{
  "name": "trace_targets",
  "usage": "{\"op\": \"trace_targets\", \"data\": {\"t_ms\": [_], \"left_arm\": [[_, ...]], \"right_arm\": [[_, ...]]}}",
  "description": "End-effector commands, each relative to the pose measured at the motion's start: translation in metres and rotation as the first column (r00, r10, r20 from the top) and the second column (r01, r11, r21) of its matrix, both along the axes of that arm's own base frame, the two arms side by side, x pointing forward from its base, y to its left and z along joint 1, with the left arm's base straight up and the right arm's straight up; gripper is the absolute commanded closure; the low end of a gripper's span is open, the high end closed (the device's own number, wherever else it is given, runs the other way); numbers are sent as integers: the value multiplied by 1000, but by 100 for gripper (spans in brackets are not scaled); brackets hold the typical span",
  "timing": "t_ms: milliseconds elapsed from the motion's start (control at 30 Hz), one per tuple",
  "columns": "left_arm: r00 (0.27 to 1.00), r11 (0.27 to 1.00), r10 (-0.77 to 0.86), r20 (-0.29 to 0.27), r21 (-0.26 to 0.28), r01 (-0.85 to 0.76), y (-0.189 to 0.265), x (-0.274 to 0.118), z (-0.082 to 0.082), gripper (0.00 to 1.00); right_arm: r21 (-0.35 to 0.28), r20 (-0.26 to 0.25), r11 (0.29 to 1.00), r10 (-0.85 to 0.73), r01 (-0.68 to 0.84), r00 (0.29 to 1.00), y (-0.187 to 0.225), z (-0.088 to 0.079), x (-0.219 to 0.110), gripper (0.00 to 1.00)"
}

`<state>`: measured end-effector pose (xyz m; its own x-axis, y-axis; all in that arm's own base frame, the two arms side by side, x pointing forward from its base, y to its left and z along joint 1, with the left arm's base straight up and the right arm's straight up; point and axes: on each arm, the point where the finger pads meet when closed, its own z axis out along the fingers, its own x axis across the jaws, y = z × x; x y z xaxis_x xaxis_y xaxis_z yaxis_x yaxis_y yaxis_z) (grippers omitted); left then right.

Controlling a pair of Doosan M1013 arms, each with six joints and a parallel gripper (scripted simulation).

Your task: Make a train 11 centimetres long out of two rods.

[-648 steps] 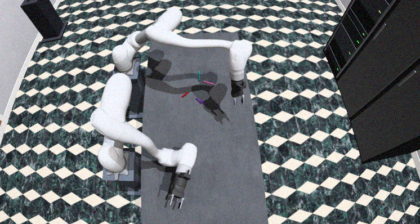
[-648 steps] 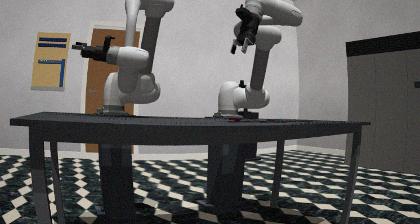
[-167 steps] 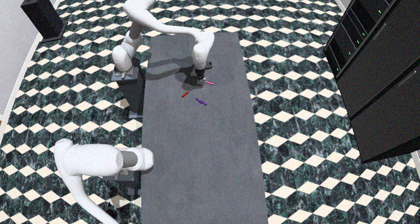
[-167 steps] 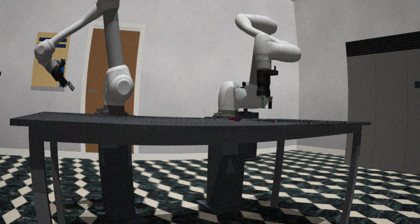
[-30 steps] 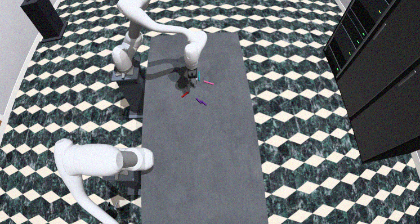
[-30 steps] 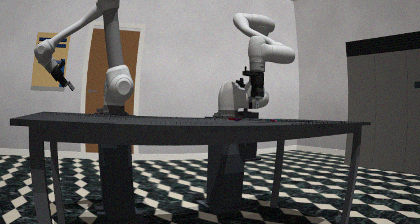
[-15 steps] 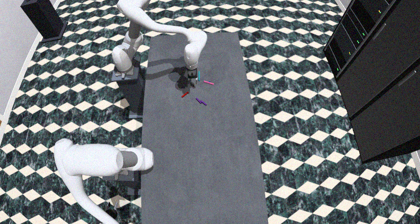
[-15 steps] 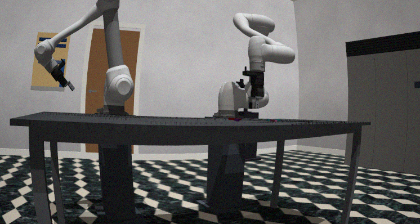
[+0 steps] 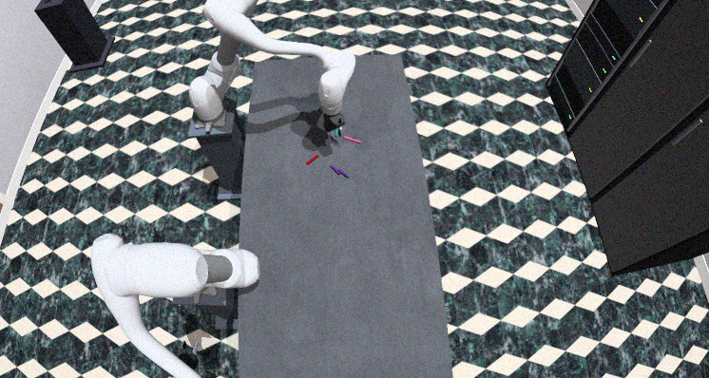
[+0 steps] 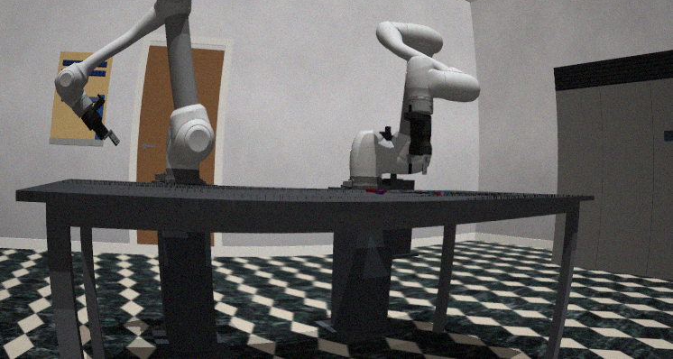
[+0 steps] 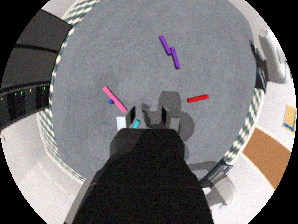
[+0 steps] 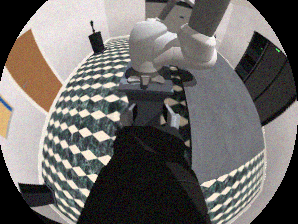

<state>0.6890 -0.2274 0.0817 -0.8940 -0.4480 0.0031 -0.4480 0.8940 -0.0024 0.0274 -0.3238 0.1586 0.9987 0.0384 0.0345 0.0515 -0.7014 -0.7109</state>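
Observation:
A turquoise rod (image 9: 335, 133) (image 11: 136, 124) lies flat, partly hidden by my left gripper (image 11: 148, 111) (image 10: 418, 165), which is open and empty above the table. A small blue rod (image 11: 111, 101) lies close beside the pink rod (image 9: 353, 140) (image 11: 115, 99). A red rod (image 9: 312, 160) (image 11: 198, 98) lies apart. Two purple rods, one (image 9: 335, 169) (image 11: 165, 45) and another (image 9: 343, 174) (image 11: 175, 58), lie with near ends side by side, offset rather than in one line. My right gripper (image 12: 150, 109) (image 10: 113, 137) is open and empty, away from the rods.
The grey table (image 9: 342, 276) (image 12: 220, 120) carries all the rods. The right arm (image 9: 148, 269) is folded at the table's side, its gripper beyond the table edge. A dark cabinet (image 9: 649, 187) stands on the floor, apart from the table.

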Motion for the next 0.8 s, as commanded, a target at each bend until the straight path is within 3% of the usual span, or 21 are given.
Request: {"op": "trace_targets", "data": {"t_ms": [0, 400, 467, 567, 667, 700, 767], "left_arm": [[986, 986, 166, 2, 8, -166, 7, 20, 3, 0], [831, 831, 556, 4, 7, -556, 27, 60, 6, 0], [831, 831, 556, 4, 7, -556, 27, 60, 6, 0], [754, 754, 657, 4, 7, -657, 34, 72, 6, 0], [745, 745, 667, 4, 7, -667, 34, 73, 6, 0], [746, 746, 666, 4, 7, -666, 34, 72, 6, 46], [746, 746, 666, 4, 5, -666, 33, 72, 7, 46]], "right_arm": [[-7, 3, 1000, -12, 12, 1000, 0, 0, 2, 0], [-7, 3, 1000, -12, 12, 1000, 0, 0, 2, 0], [-7, 3, 1000, -12, 12, 1000, 0, 0, 2, 0], [-7, 3, 1000, -12, 12, 1000, 0, 0, 2, 0], [-7, 3, 1000, -12, 12, 1000, 0, 0, 2, 0], [-7, 3, 1000, -12, 12, 1000, 0, 0, 2, 0], [-7, 3, 1000, -12, 12, 1000, 0, 0, 2, 0]]}}
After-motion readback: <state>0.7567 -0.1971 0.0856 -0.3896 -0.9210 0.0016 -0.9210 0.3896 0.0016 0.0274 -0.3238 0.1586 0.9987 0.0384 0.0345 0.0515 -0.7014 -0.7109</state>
